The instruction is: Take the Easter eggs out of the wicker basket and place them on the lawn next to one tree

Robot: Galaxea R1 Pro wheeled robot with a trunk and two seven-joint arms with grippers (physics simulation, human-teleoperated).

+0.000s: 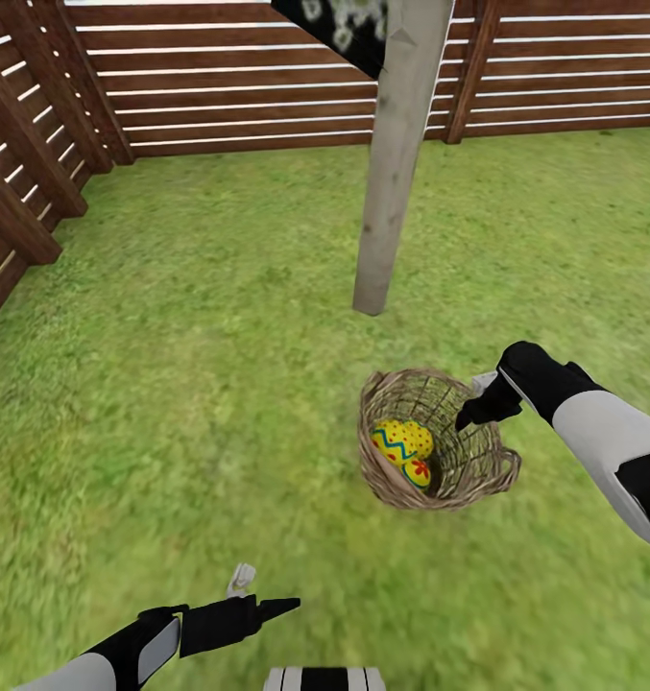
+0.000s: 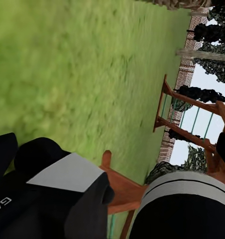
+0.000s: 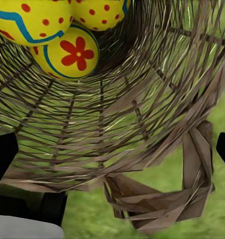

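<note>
Left gripper idle, bottom of frame; cannot tell its state. Basket centre-right, near trunk, eggs inside. Right gripper spread at rim. Risk: fingers snag wicker, tipping basket, eggs rolling out.

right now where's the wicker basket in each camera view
Head view: wicker basket lower right of centre, on the grass in front of the tree trunk.
Left wrist view: a bit of its woven edge at the top, right of centre.
Right wrist view: its woven wall close up.
Shared landmark: the painted eggs inside.
</note>
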